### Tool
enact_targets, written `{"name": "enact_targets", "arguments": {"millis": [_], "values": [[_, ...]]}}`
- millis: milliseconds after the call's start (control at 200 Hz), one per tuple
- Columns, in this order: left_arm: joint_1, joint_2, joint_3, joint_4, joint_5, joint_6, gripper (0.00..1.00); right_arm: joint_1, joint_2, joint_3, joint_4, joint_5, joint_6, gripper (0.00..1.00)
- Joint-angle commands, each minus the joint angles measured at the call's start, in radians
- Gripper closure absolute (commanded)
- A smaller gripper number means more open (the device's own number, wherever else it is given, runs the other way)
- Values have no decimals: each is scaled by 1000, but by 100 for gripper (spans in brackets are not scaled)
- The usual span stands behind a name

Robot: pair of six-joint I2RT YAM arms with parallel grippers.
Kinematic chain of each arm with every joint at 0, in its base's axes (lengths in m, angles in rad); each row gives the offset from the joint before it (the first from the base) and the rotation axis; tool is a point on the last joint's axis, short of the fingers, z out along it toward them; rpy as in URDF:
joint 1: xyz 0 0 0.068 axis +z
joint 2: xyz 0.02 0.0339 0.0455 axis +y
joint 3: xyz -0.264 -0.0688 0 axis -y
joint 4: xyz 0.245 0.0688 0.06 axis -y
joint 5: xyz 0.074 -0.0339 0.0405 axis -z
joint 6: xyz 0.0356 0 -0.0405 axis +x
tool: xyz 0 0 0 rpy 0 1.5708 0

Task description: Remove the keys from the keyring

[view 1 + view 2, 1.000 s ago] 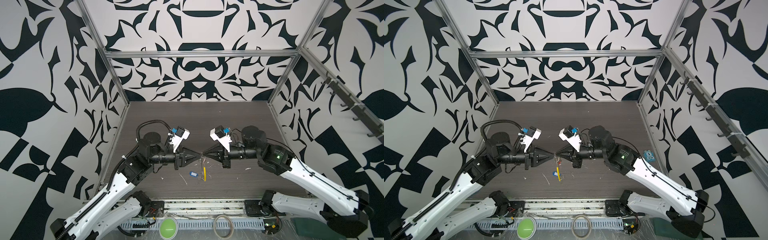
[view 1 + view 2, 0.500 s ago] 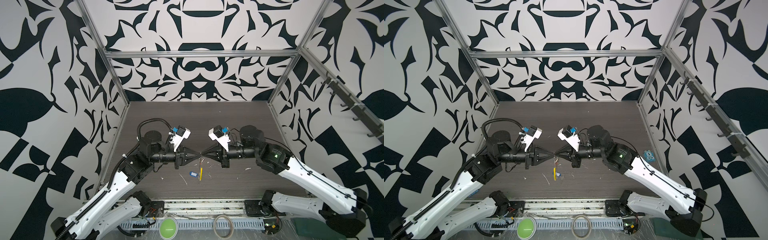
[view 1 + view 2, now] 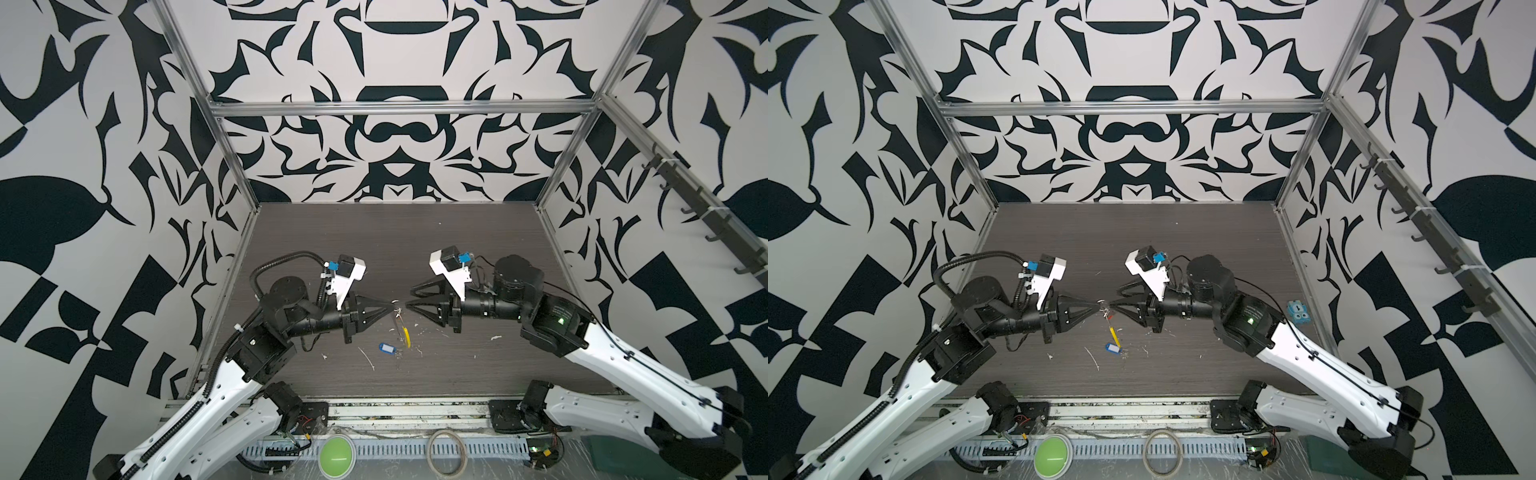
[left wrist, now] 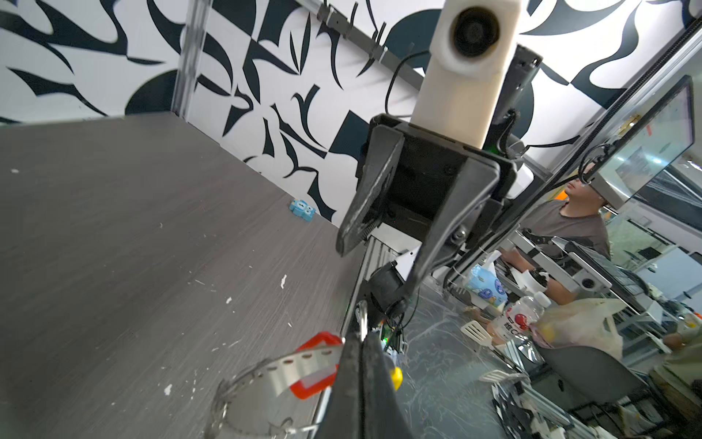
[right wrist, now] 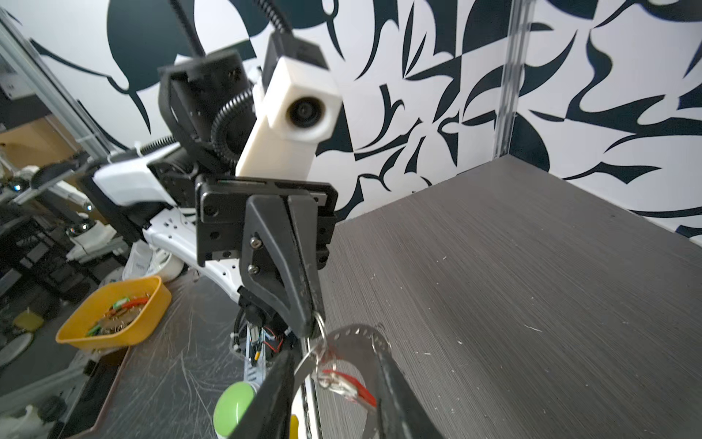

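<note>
Left gripper (image 3: 392, 307) was clenched, jaws pinched tight on a silver ring (image 4: 362, 322) at the top of the red-tag keys (image 4: 316, 365). The ring poked out between the tips in the left wrist view. The bunch was held up off the desk (image 3: 415, 241), around mid-width and toward the front. Flat silver piece (image 4: 283, 370) with a row of holes hung against the red tag.

Right gripper (image 3: 409, 299) was released, jaws apart. Its tips faced the left gripper's tips, just beside them, and gripped nothing. In the right wrist view its fingers (image 5: 273, 391) stood either side of the red tag and the silver piece; couldn't tell if they touched.

Keyring (image 3: 406, 335) was a thin grey wire hanging from the held bunch, with its yellow sleeve slanting down toward the desk in both top views. The wire was too thin to trace all round.

Blue-tag keys (image 3: 385, 347) lay flat on the desk just beside the sleeve's lower end, nearer the front edge than the grippers. Couldn't tell if they were on the wire or off it. White scraps were scattered on the desk around there.

Small blue toy (image 3: 1299, 311) sat by the right wall, well apart. Off the desk at the front were a green button (image 3: 336, 455) and a beige hoop (image 3: 446, 453). Yellow bin (image 5: 114, 311) sat outside the cell in the right wrist view.
</note>
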Motion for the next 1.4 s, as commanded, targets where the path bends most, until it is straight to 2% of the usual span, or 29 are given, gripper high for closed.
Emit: {"name": "enact_targets", "arguments": {"millis": [0, 190, 285, 530, 680, 945, 1080, 1395], "values": [[-2, -37, -34, 167, -58, -23, 100, 5, -32, -63, 186, 33, 28, 59], [-2, -52, -70, 303, -35, -56, 100, 5, -32, -153, 394, -41, 80, 55], [-2, -48, -68, 314, -32, -57, 100, 13, -15, -161, 416, -74, 88, 53], [-2, -28, -72, 353, -7, -77, 100, 41, 9, -177, 426, -49, 84, 53], [-2, -16, -68, 364, 12, -88, 100, 48, 26, -168, 429, -63, 80, 59], [-2, -26, -76, 367, -16, -87, 100, 60, 36, -163, 414, -78, 76, 70], [-2, -24, -77, 369, -20, -87, 100, 65, 36, -161, 403, -66, 69, 81], [-2, -27, -78, 369, -40, -85, 100, 83, 48, -139, 358, -47, 45, 92]]}}
